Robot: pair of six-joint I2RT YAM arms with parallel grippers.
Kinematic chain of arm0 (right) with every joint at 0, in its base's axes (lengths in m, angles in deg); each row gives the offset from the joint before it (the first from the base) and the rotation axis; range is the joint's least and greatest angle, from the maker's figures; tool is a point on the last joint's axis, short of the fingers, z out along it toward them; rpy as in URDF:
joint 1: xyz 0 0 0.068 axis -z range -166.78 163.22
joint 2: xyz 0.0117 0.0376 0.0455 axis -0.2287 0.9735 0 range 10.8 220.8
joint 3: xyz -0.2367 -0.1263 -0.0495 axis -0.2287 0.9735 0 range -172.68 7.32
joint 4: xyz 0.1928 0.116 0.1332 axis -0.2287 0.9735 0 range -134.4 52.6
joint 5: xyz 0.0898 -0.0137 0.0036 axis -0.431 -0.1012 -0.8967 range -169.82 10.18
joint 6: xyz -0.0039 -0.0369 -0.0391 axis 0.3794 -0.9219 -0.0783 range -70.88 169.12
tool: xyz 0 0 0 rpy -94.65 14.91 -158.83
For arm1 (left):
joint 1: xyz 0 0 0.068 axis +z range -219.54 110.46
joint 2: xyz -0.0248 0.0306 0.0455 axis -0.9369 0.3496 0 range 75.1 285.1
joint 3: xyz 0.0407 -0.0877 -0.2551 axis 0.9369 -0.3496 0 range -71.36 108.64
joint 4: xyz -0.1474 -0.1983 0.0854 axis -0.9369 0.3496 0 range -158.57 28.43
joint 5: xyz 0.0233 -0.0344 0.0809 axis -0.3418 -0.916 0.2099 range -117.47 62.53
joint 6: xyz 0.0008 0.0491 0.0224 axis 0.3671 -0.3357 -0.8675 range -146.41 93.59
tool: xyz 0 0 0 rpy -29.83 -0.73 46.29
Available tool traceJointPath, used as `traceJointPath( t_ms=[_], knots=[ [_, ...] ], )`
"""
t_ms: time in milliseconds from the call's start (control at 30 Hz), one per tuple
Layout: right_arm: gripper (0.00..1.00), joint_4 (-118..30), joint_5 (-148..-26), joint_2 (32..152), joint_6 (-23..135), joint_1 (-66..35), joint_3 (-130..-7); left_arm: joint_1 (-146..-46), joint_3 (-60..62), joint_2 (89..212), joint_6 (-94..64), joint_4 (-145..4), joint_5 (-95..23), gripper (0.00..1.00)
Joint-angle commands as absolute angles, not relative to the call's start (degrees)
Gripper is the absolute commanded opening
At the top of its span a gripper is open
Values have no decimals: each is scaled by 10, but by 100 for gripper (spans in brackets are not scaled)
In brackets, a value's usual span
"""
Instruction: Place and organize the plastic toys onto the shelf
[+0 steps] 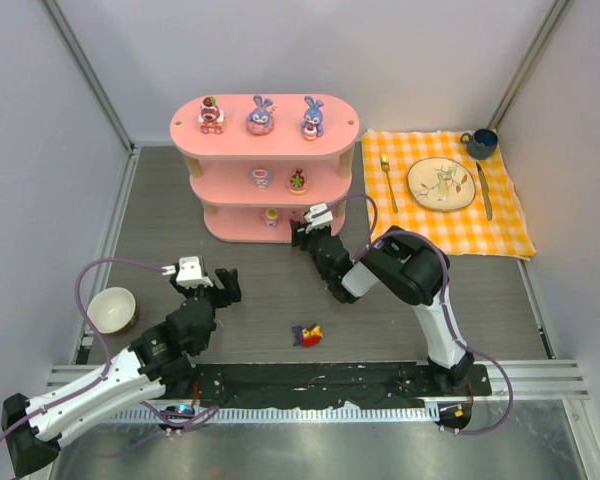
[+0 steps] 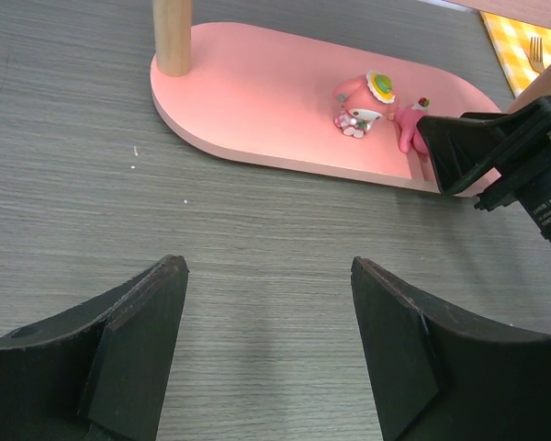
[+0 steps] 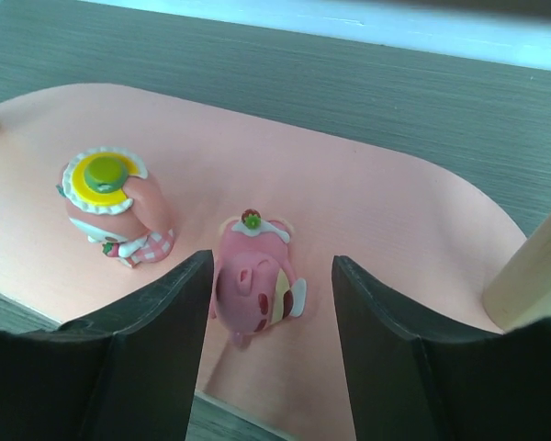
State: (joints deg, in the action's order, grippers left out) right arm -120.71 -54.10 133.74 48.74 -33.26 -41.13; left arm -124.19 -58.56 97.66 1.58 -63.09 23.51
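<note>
The pink shelf (image 1: 230,137) holds three plastic toys on its top board: a pink bear (image 1: 209,115) and two blue bunnies (image 1: 260,116) (image 1: 312,118). Two more sit on the middle board (image 1: 262,178) (image 1: 297,181). On the bottom board (image 3: 367,211) a toy with a yellow-green hat (image 3: 110,207) stands upright. Beside it a pink toy (image 3: 257,276) lies on its back between the jaws of my right gripper (image 3: 271,266). Those jaws are open; the left finger touches the toy and a gap shows on the right. A red-yellow-purple toy (image 1: 307,335) lies on the table. My left gripper (image 2: 268,266) is open over bare table.
A white bowl (image 1: 112,309) sits at the left near my left arm. An orange checked cloth (image 1: 450,195) to the right of the shelf carries a plate, fork, knife and a dark mug (image 1: 481,143). A wooden post (image 3: 533,276) stands just right of my right gripper.
</note>
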Motion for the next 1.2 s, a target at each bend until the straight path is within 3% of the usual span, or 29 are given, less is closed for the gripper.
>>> traceJointPath(
  t_ms=[0,700,967,1167],
  knots=[
    [60,-1351,-526,1349,451,-348,-410,-1239,-588,974,9,-657,248,77],
    [52,-1363,-488,1360,449,-351,-417,-1239,-590,972,7,-659,249,77],
    [41,-1372,-483,1363,445,-353,-418,-1239,-591,975,7,-663,247,77],
    [39,-1383,-467,1367,436,-360,-416,-1239,-591,973,7,-664,247,77]
  ],
)
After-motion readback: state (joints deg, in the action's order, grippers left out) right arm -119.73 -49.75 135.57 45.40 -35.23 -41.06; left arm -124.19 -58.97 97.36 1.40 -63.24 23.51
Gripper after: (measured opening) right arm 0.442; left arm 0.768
